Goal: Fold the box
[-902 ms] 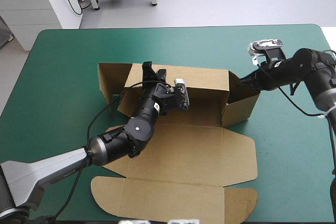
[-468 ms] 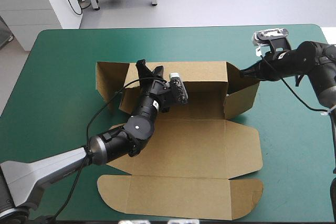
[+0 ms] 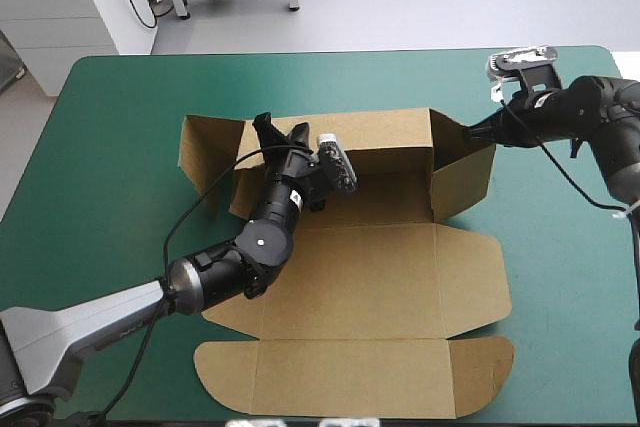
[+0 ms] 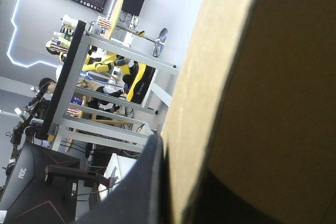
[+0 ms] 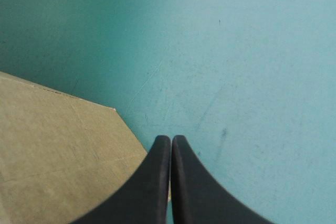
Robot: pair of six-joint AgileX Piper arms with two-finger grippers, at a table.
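The brown box (image 3: 370, 277) lies open on the teal-green cover, its floor and long lid flap (image 3: 350, 377) flat toward the front edge. Its back wall (image 3: 385, 142) stands raised, and a side flap (image 3: 205, 152) sticks out at the left. My left gripper (image 3: 280, 134) is shut on the back wall's top edge near its left end. In the left wrist view the board (image 4: 262, 87) fills the space beside one black finger (image 4: 139, 192). My right gripper (image 3: 472, 131) is shut on the top corner of the raised right end wall (image 3: 460, 179). The right wrist view shows its fingers (image 5: 171, 141) pinched together at the board's corner (image 5: 58, 150).
Teal-green cover (image 5: 236, 51) lies bare ahead of the right gripper and along the table's far side (image 3: 330, 82). The lid flap's rounded corners reach close to the table's front edge. The table's right edge (image 3: 625, 87) runs just beyond the right arm.
The right gripper has drawn to the right and slightly farther back, swinging the right end wall outward. The sheet's front part has swung right. The left gripper has stayed nearly in place on the back wall.
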